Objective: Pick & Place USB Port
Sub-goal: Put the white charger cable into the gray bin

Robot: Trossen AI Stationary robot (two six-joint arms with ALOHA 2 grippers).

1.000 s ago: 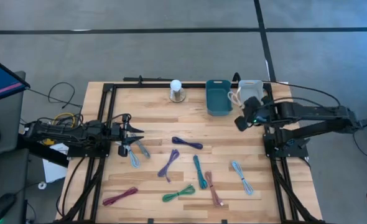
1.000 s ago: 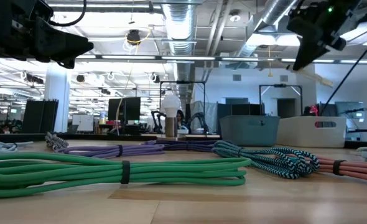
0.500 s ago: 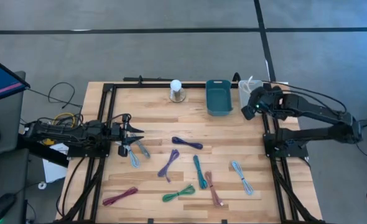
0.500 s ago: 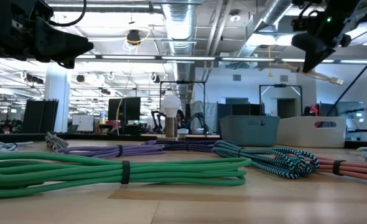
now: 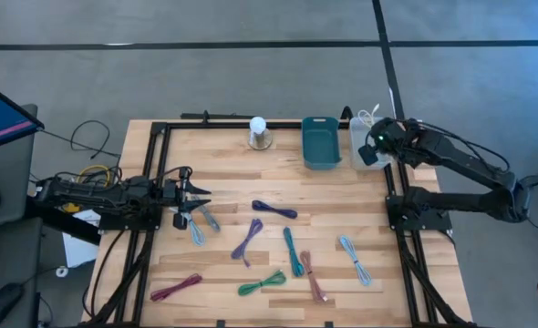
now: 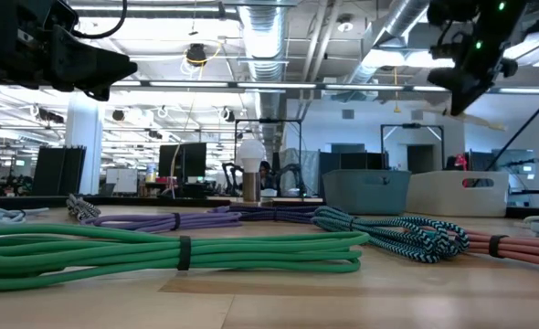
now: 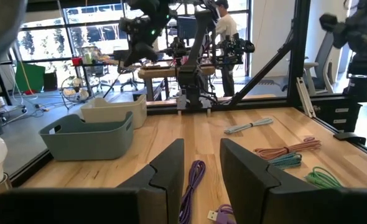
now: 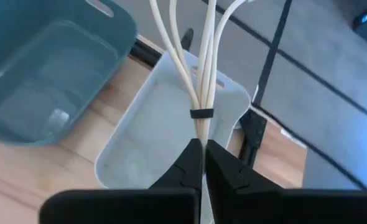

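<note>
A cream-white USB cable bundle [image 8: 199, 74], bound by a black tie, is held in my right gripper [image 8: 202, 149], which is shut on it above the white bin [image 8: 165, 130] at the table's far right. In the high view my right gripper [image 5: 371, 151] hovers over that white bin [image 5: 355, 128], beside the teal bin [image 5: 320, 143]. My left gripper [image 5: 201, 202] waits open at the table's left, above a pale blue cable [image 5: 199, 230]; nothing lies between its fingers in the left wrist view [image 7: 202, 155]. My right gripper pinches the bundled strands between its two fingers just behind the black tie [image 8: 200, 114]. The fingers slant downward and lie along the bundle. The strands fan out beyond the fingertips, lifted clear above the white bin's inside.
Several coiled cables lie on the wooden table: purple [image 5: 274, 210], violet [image 5: 247, 241], teal [image 5: 293, 251], green [image 5: 262, 283], maroon [image 5: 176, 288], salmon [image 5: 314, 276] and light blue [image 5: 355, 259]. A small lamp [image 5: 259, 133] stands at the far edge.
My right gripper has swung toward the table's far right corner with the white cable bundle, from beside the teal bin to above the white bin, turning as it went. It has stayed shut on the bundle.
</note>
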